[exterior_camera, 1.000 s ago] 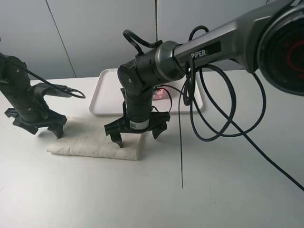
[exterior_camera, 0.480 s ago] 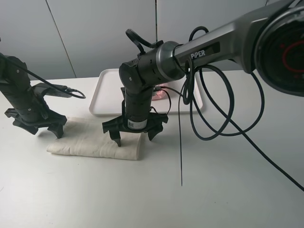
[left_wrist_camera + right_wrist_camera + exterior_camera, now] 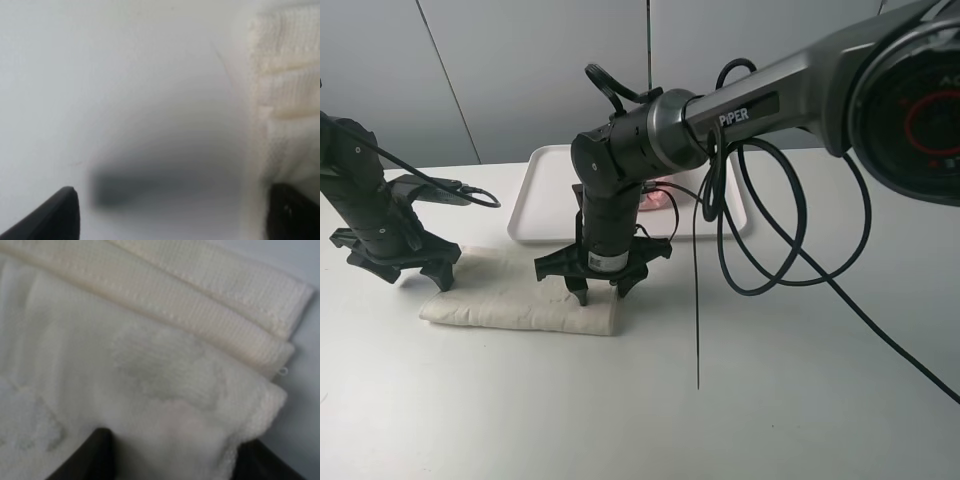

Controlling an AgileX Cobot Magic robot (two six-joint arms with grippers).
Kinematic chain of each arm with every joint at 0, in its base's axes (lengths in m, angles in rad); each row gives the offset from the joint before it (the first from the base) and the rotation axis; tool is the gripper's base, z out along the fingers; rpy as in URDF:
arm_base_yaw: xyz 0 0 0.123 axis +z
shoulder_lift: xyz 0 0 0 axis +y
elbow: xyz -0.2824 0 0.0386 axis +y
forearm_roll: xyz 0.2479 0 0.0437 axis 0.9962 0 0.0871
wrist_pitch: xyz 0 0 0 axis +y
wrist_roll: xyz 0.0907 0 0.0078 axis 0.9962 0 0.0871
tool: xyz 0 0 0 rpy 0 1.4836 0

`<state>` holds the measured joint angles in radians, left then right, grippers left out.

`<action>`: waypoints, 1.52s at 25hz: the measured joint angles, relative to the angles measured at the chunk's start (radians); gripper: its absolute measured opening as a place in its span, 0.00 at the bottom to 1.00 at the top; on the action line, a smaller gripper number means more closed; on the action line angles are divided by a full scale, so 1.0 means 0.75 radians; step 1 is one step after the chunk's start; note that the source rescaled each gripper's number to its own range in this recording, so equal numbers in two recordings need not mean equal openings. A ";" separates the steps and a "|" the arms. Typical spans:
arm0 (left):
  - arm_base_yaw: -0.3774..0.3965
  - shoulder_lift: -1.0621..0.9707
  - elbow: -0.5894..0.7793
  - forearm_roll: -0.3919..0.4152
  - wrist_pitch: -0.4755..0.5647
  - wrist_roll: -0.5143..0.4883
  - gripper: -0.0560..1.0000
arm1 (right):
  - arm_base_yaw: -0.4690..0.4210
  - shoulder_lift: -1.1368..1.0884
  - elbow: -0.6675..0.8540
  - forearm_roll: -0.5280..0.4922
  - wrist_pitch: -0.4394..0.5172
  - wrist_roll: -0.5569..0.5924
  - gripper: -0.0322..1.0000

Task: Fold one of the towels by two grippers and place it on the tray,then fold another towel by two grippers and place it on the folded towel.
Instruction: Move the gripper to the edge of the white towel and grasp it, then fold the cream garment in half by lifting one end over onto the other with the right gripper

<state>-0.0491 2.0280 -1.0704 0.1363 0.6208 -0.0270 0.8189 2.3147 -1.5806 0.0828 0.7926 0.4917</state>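
White tabletop [image 3: 800, 400] runs back to a grey panelled wall [image 3: 520, 70]. At the back of it lies the tray [image 3: 540, 190], flat and white with a low rim. It holds the pink towel [image 3: 658, 197], of which only a small pink patch shows behind the right arm.

Nearer the camera than the tray, the cream towel [image 3: 510, 300] lies on the table, off the tray and just beside its near edge. It is folded into a thick strip of off-white terry. The right wrist view shows stacked layers with stitched hems along one side. Its long axis runs across the high view from left to right, parallel to the tray's near edge.

The left gripper [image 3: 405, 272] stands at the strip's left end, jaws spread wide. One finger sits on the bare table and the other by the towel's edge, holding nothing.

The right gripper [image 3: 603, 290] points straight down onto the right end, jaws half apart with cloth bulging between the fingers. Whether they pinch it I cannot tell.
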 joint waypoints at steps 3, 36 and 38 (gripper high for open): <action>0.000 0.000 0.000 0.000 0.000 0.000 0.97 | 0.000 0.003 0.000 0.025 -0.027 -0.006 0.36; 0.000 0.000 0.000 0.000 -0.003 -0.015 0.97 | 0.000 -0.146 0.004 0.217 -0.005 -0.200 0.10; 0.000 0.000 0.000 0.000 -0.003 -0.015 0.97 | 0.000 -0.146 0.004 0.275 0.003 -0.238 0.10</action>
<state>-0.0491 2.0280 -1.0704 0.1363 0.6188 -0.0383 0.8189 2.2048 -1.5773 0.2888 0.7951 0.3129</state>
